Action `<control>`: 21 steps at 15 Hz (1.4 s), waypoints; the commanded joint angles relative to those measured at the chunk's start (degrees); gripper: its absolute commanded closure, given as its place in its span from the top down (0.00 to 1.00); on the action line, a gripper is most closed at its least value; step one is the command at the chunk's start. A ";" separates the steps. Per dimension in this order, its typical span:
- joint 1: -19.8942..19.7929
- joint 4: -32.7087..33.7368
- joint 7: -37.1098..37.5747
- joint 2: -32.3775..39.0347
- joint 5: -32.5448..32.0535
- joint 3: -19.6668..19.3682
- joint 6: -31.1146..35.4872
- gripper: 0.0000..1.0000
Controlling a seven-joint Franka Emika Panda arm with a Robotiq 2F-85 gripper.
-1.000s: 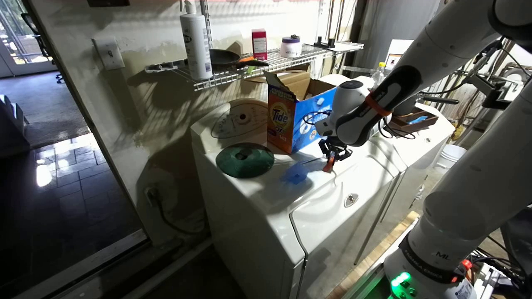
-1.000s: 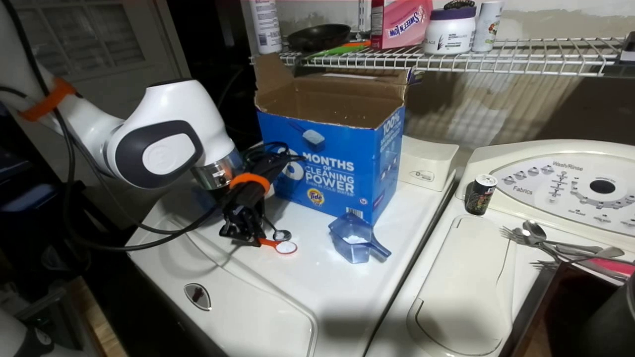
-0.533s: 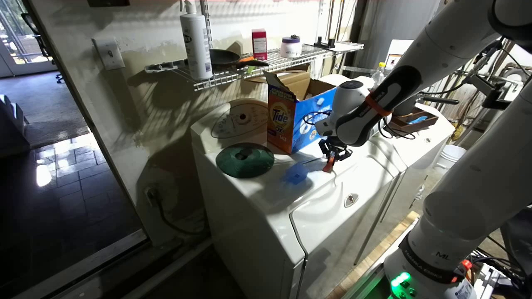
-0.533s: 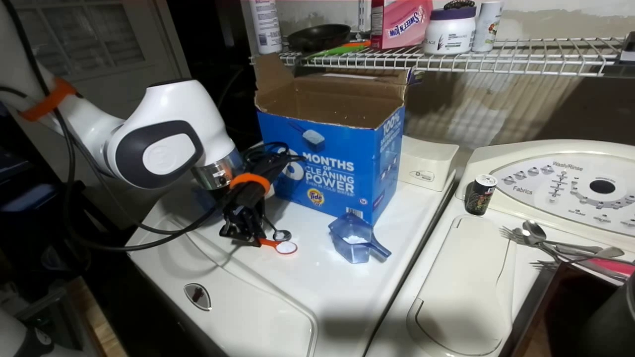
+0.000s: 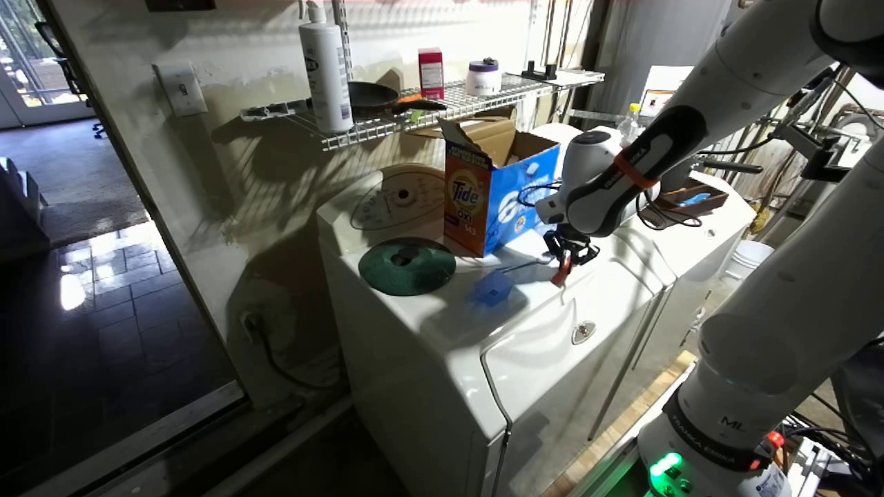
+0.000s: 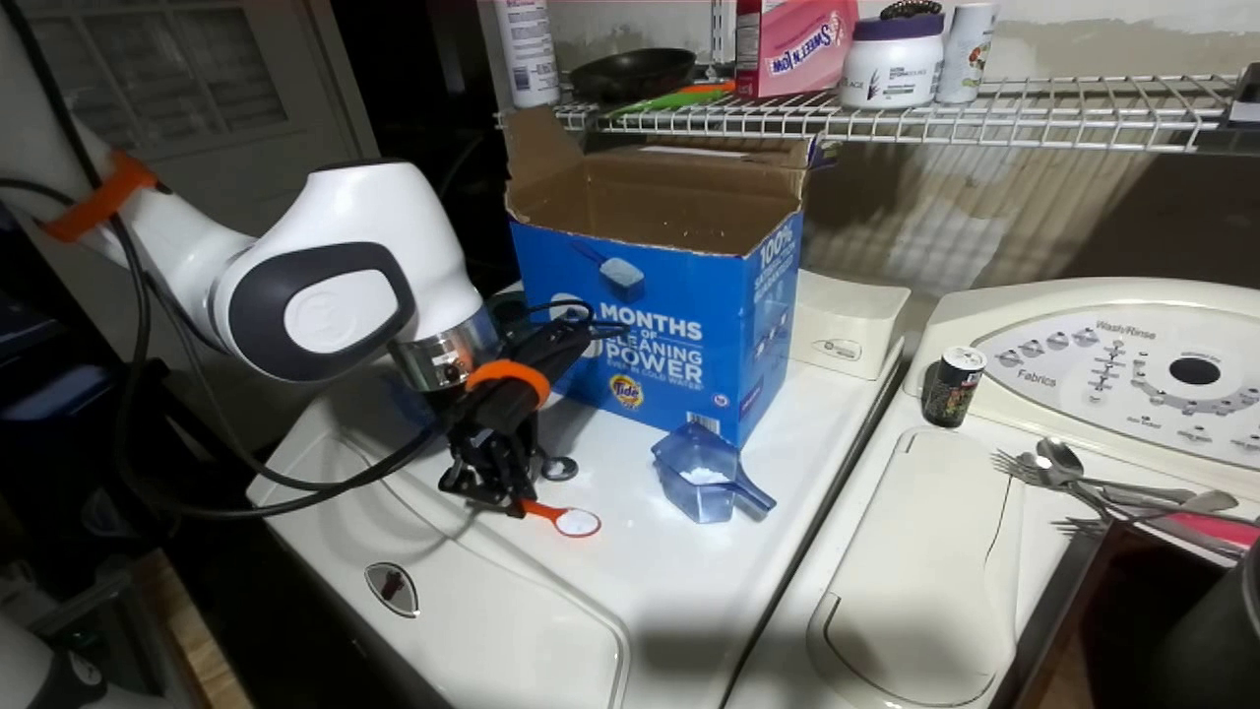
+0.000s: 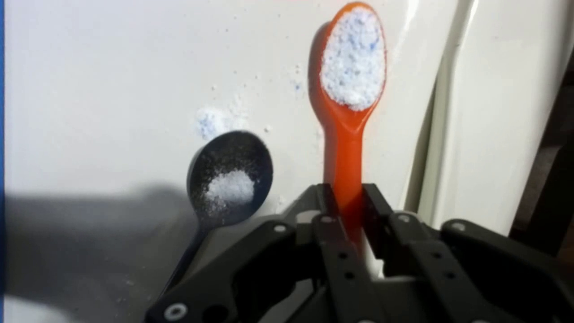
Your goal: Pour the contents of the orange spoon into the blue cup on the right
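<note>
The orange spoon [image 7: 348, 148] is heaped with white-blue powder, its bowl level and pointing away from my gripper [image 7: 347, 197]. The gripper is shut on its handle, both pads against it. The spoon casts a shadow on the white machine top; how high it hangs I cannot tell. In both exterior views the gripper [image 6: 520, 497] [image 5: 570, 259] is low over the machine, with the spoon bowl [image 6: 578, 523] toward the blue cup. The blue cup [image 6: 694, 483] is translucent, has a handle and holds some white powder. It also shows here [image 5: 492, 288], and is out of the wrist view.
A dark spoon [image 7: 231, 170] with some powder lies beside the gripper. The large blue-faced cardboard box [image 6: 640, 345] stands behind the cup. A green disc [image 5: 407, 276] lies past the cup. A wire shelf [image 6: 984, 118] hangs above. Cutlery [image 6: 1083, 483] lies on the neighbouring machine.
The gripper has moved with the orange spoon toward the machine's front, away from the dark spoon. The blue cup and dark spoon have stayed in place.
</note>
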 commanded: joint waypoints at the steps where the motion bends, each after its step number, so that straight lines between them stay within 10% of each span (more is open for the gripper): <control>1: -2.09 1.23 -0.41 -1.22 -2.99 -0.20 -3.31 0.05; 10: -4.93 2.13 -0.03 -6.95 -9.61 -0.51 -4.40 0.05; 21: -1.81 3.43 -14.68 -8.15 -1.70 -4.11 1.47 0.05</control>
